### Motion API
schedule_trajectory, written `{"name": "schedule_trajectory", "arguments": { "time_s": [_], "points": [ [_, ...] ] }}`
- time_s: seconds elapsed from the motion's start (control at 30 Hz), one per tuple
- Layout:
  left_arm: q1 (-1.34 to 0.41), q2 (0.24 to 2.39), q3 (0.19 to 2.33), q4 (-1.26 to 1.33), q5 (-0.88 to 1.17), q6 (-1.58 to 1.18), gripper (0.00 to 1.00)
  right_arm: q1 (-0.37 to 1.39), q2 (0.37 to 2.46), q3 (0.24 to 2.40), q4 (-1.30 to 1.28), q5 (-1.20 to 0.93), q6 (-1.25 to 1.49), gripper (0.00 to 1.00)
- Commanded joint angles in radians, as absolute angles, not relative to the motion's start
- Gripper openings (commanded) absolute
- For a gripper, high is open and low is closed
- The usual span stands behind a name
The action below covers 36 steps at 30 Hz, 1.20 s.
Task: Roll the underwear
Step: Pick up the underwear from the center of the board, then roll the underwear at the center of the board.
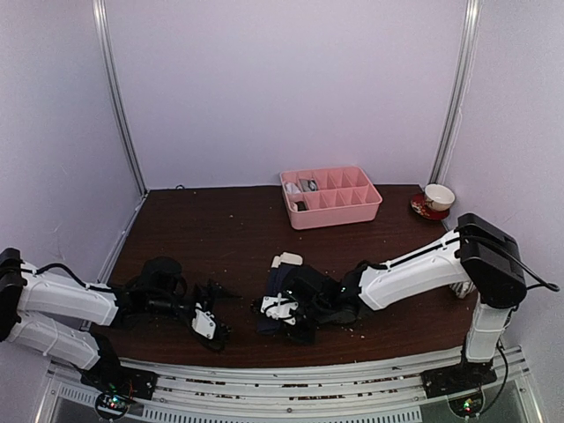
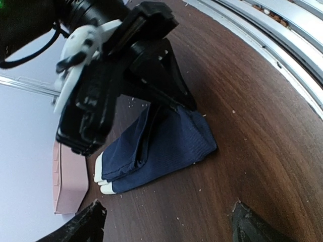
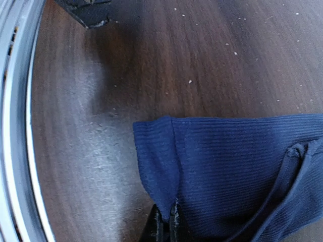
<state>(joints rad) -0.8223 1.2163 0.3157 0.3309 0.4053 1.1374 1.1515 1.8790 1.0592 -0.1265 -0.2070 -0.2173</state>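
Navy underwear [image 1: 280, 286] with a cream-white waistband [image 1: 287, 260] lies folded into a long strip on the dark wooden table [image 1: 203, 238]. My right gripper [image 3: 166, 227] is shut on the strip's near hem and pinches a corner of the navy cloth [image 3: 237, 171]. The left wrist view shows the same strip [image 2: 166, 146], its waistband [image 2: 101, 174] to the left and the right gripper [image 2: 184, 103] on its other end. My left gripper [image 2: 169, 227] is open, a short way left of the strip, and touches nothing. In the top view it is at the left [image 1: 225, 315].
A pink compartment tray [image 1: 352, 210] stands at the back, with small grey and dark things in its left compartments. A cup on a red saucer [image 1: 438, 198] sits at the back right. A metal rail [image 1: 291, 370] runs along the near edge. Crumbs dot the table.
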Motion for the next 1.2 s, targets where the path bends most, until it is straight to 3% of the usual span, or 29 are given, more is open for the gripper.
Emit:
{"name": "schedule_trajectory", "arguments": {
  "time_s": [0.0, 0.27, 0.57, 0.83, 0.97, 1.17],
  "points": [
    [-0.868, 1.201, 0.285, 0.391, 0.399, 1.206, 0.86, 1.09, 1.903, 1.082, -0.198, -0.516, -0.057, 0.0],
    [-1.002, 1.273, 0.267, 0.475, 0.249, 1.251, 0.76, 0.941, 1.936, 1.046, -0.07, -0.769, 0.159, 0.0],
    [-1.067, 1.518, 0.426, 0.518, 0.1, 1.149, 0.74, 0.913, 1.971, 1.065, -0.076, -0.788, 0.165, 0.0],
    [-1.078, 1.61, 0.504, 0.488, 0.078, 1.105, 0.73, 0.902, 1.993, 1.078, -0.09, -0.786, 0.149, 0.0],
    [-1.083, 1.648, 0.558, 0.452, 0.074, 1.081, 0.63, 0.899, 1.994, 1.08, -0.102, -0.778, 0.142, 0.0],
    [-1.085, 1.701, 0.596, 0.418, 0.056, 1.06, 0.38, 0.9, 1.992, 1.077, -0.1, -0.773, 0.136, 0.0]
  ]
}}
